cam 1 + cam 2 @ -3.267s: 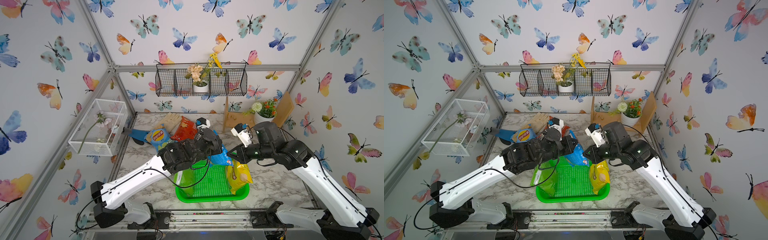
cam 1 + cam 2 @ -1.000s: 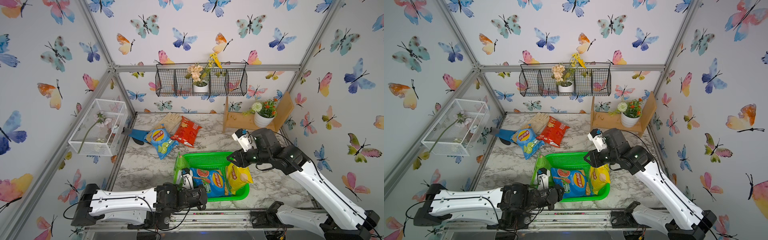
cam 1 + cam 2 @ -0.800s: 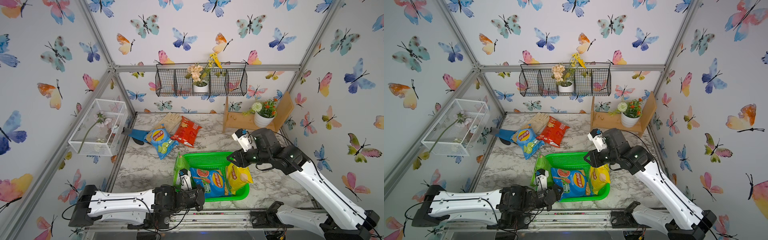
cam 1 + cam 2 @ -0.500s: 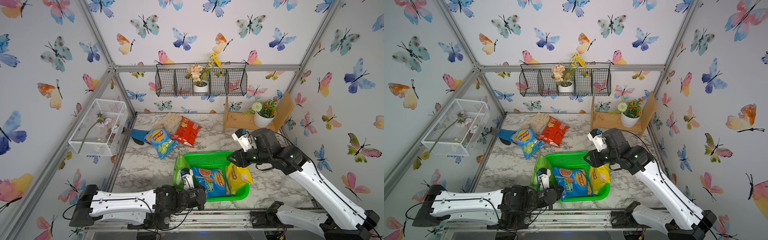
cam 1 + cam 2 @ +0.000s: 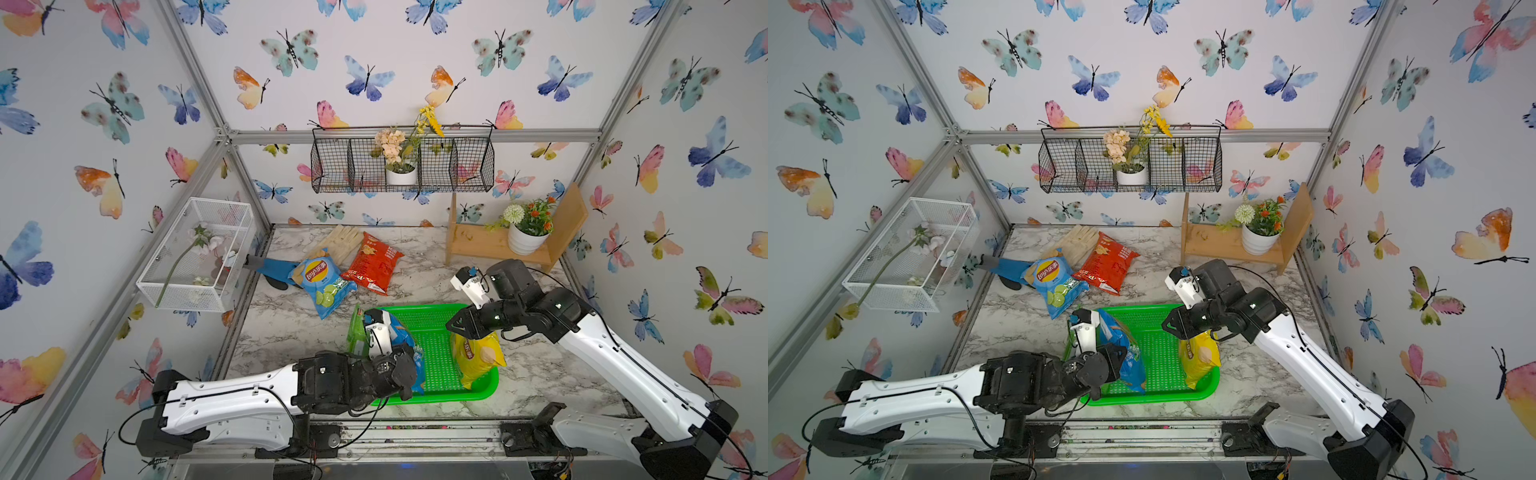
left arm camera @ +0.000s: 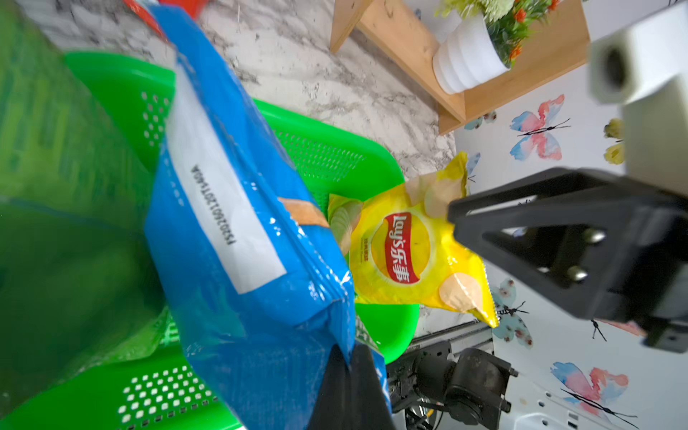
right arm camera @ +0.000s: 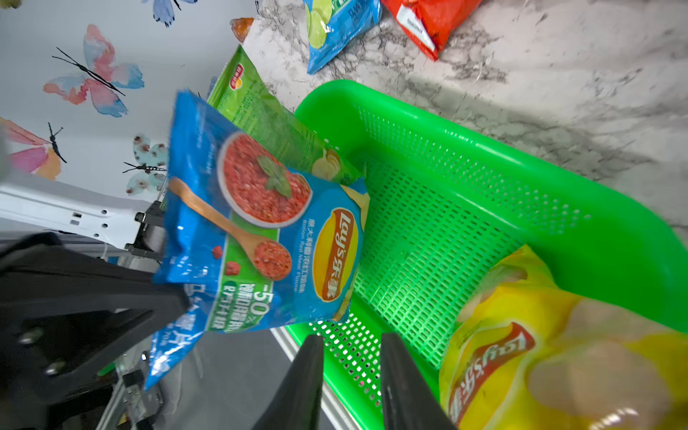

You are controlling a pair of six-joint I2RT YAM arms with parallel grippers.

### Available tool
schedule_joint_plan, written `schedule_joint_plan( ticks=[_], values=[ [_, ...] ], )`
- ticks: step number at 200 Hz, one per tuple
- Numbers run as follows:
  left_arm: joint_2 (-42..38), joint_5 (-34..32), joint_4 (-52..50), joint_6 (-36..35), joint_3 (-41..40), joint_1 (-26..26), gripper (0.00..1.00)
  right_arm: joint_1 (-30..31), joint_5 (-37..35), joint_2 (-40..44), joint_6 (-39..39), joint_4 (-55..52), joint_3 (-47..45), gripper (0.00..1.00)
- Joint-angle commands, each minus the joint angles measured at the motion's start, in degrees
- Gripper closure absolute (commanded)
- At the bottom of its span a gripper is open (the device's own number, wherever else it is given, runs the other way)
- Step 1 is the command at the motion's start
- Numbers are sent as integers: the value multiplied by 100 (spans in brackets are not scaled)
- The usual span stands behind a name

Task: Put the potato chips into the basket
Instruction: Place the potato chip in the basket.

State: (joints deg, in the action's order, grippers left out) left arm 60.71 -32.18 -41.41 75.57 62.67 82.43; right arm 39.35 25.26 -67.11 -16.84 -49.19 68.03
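Observation:
The green basket (image 5: 436, 308) (image 7: 521, 175) sits at the table's front middle. My left gripper (image 5: 415, 374) (image 6: 348, 357) is shut on the near edge of a blue chip bag (image 5: 409, 345) (image 5: 1125, 353) (image 6: 238, 223), holding it tilted up inside the basket. A green bag (image 5: 355, 332) (image 7: 260, 111) leans on the basket's left wall. At the right end a yellow bag (image 5: 478, 357) (image 6: 405, 245) stands, with my right gripper (image 5: 455, 328) (image 7: 352, 340) open and empty just above it. Another blue bag (image 5: 324, 282) and a red bag (image 5: 372, 264) lie on the table behind.
A blue glove (image 5: 274, 270) and a beige glove (image 5: 340, 243) lie by the loose bags. A wooden shelf (image 5: 478, 245) with a potted plant stands back right. A white mesh box (image 5: 195, 253) hangs on the left wall, a black wire basket (image 5: 469, 166) on the back wall.
My left gripper closed on the blue bag, which lay flat in the basket, and tipped it up on edge toward the left. The right jaws widened a little; that arm barely moved.

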Motion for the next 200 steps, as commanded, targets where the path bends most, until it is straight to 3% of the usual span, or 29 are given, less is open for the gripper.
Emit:
schedule_joint_plan(
  ticks=[1, 55, 134, 200],
  values=[
    [158, 168, -747, -938, 375, -280, 100, 18, 365, -110, 59, 239, -157, 71],
    [64, 914, -835, -1450, 143, -632, 100, 198, 397, -598, -3, 559, -159, 74],
    [52, 839, -1522, -1739, 178, -676, 100, 541, 46, -1429, 180, 421, 358, 75],
    [-48, 854, -1326, -1820, 106, -682, 100, 907, -557, -2289, 94, 350, 611, 75]
  ],
)
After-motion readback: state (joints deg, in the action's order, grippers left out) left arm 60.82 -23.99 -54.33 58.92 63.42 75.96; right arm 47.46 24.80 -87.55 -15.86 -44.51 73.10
